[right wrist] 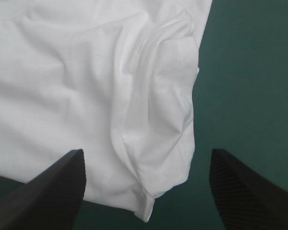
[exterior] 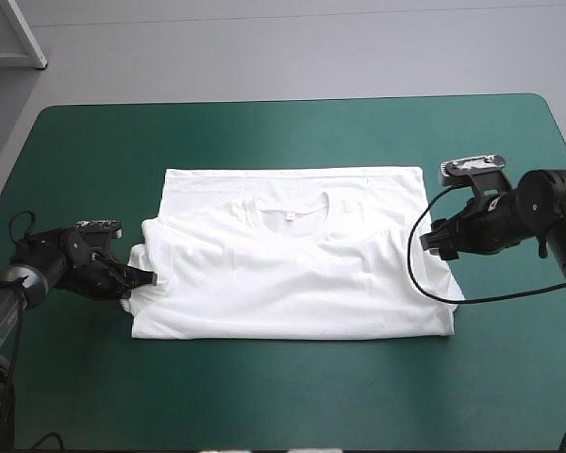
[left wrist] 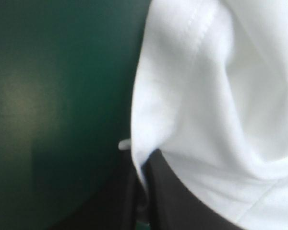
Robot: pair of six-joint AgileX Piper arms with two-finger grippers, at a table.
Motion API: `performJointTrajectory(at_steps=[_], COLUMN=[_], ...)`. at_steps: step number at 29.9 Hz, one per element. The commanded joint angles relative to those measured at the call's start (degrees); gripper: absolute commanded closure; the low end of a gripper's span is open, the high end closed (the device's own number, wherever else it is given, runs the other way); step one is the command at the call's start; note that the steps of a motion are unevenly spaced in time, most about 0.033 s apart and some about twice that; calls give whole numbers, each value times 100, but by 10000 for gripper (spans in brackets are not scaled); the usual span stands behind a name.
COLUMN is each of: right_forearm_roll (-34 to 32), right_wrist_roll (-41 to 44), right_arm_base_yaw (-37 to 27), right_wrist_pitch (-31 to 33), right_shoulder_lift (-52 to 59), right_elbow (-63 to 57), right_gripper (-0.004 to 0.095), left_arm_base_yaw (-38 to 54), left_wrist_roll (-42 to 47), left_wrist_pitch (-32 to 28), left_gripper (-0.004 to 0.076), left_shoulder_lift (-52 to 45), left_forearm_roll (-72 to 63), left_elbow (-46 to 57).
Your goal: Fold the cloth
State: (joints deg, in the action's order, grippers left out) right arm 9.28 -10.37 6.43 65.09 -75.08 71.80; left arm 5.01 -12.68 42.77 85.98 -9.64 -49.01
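The T-shirt [exterior: 292, 274] lies flat in the middle of the teal-green cover [exterior: 264, 406], collar toward the far edge, with a second layer showing beyond it. The left gripper [exterior: 149, 277] sits at the shirt's left edge. Its black fingers look pinched on the sleeve hem, though the blurred wrist view makes that uncertain. The right gripper [exterior: 434, 241] hangs spread wide just beside the right edge, holding nothing, with the bunched right sleeve [right wrist: 153, 120] ahead of its gap.

The main risk is an uneven pull. If the left side lifts before the right has a hold, the layers will likely slide and skew. The right fingers may also catch only the top ply of that bunched sleeve and leave the lower layer behind.
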Motion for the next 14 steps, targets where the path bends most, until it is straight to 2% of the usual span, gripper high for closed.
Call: performJointTrajectory(at_steps=[1,8,14], right_forearm_roll=[55,75,117], right_wrist_roll=[-54,-54,-54], right_arm_base_yaw=[-43,-43,-43], right_wrist_pitch=[-158,-167,-192], right_shoulder_lift=[132,132,132], right_elbow=[176,176,176], right_gripper=[238,238,238], left_arm_base_yaw=[-13,-13,-13], left_wrist_roll=[272,661,595], left_wrist_pitch=[-210,-310,-471], left_gripper=[703,703,703], left_shoulder_lift=[-67,-322,-1046], left_forearm_roll=[19,143,-148], left_elbow=[-71,-71,-71])
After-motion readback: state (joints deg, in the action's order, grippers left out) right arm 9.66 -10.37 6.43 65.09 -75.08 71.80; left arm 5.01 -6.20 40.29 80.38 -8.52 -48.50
